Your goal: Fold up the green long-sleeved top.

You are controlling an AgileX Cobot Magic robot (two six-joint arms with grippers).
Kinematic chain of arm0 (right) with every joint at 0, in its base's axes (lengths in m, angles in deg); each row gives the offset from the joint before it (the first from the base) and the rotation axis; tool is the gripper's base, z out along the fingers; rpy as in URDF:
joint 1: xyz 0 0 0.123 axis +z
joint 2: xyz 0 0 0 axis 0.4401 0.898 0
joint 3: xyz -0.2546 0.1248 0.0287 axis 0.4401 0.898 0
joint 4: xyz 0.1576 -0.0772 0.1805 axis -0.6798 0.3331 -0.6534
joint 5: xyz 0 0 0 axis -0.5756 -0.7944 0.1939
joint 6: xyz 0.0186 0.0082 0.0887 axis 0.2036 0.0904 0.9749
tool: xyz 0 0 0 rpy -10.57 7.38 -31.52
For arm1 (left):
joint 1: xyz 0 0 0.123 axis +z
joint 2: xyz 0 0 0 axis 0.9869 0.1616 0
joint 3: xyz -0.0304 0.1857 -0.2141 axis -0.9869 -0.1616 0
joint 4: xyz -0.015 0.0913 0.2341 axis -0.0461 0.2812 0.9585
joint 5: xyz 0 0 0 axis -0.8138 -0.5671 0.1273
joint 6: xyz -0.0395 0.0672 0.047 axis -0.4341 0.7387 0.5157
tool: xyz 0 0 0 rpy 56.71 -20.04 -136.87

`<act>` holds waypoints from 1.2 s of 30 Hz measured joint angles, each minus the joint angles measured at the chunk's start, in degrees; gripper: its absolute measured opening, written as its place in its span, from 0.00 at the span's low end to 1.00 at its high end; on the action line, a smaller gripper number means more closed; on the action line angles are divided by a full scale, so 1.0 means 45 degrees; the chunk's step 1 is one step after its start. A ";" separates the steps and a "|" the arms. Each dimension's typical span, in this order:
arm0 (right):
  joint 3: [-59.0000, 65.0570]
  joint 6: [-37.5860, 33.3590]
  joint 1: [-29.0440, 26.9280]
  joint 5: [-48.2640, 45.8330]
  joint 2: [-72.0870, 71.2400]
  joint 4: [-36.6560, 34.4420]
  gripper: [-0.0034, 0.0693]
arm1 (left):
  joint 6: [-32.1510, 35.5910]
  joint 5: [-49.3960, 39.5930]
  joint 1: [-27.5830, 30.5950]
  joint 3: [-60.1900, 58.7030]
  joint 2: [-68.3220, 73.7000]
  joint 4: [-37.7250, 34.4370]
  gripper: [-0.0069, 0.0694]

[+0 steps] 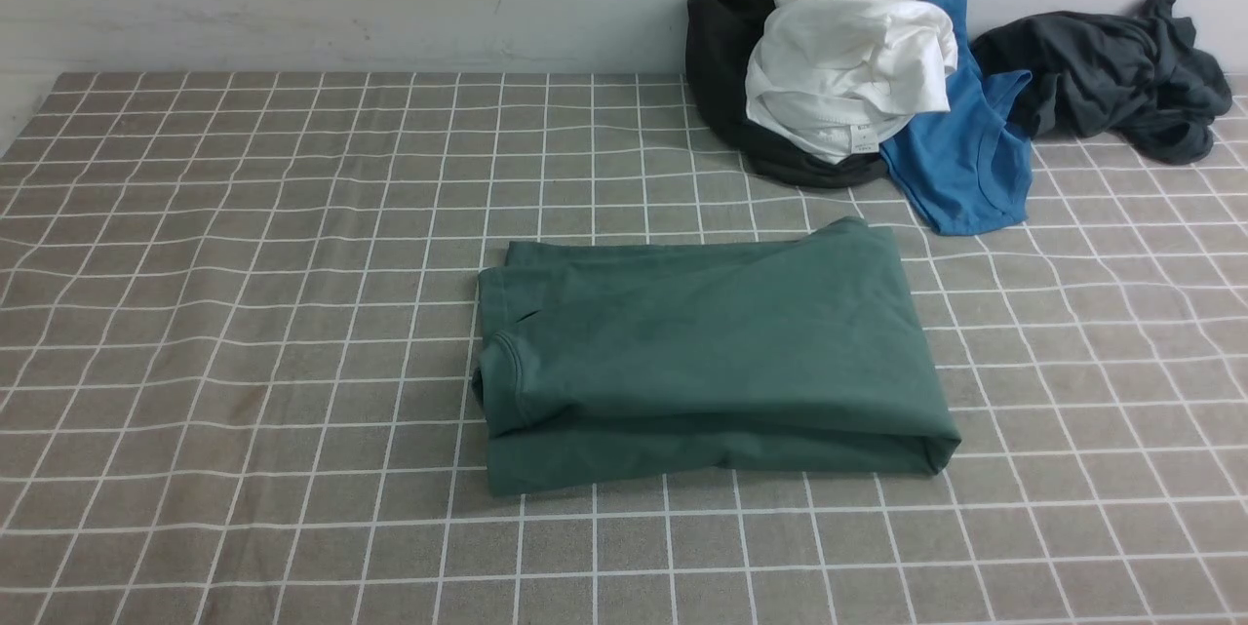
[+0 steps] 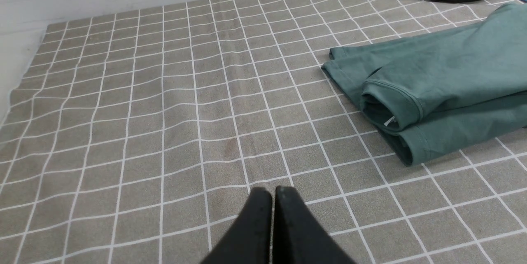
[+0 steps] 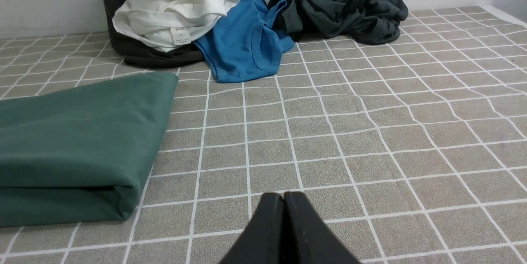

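On worktop (image 1: 244,313) centre, green top (image 1: 712,342) lies folded. Left hand (image 2: 273,192) and right hand (image 3: 283,196) both fully closed, empty, clear of it.

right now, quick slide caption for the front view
Green long-sleeved top lies folded on the checked tablecloth, with a pile of unfolded clothes at the back.

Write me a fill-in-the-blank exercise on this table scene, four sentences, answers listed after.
1. The green long-sleeved top lies ____ into a compact rectangle.
2. The tablecloth has a white ____ pattern.
3. The white garment sits on the clothes pile beside a bright ____ shirt.
4. The left gripper and right gripper have their fingers ____.

Answers: folded; grid; blue; shut
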 joint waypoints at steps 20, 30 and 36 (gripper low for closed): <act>0.0000 0.0000 0.0000 -0.0013 0.0000 0.0012 0.03 | 0.0000 0.6908 0.2883 -0.5458 -0.0638 -0.0805 0.08; 0.0000 0.0000 0.0000 -0.0013 0.0000 0.0024 0.03 | 0.0000 0.5683 0.3102 -0.5554 -0.0638 -0.0608 0.08; 0.0000 0.0000 0.0000 -0.0013 0.0000 0.0036 0.03 | 0.0000 0.5683 0.3102 -0.5554 -0.0638 -0.0617 0.08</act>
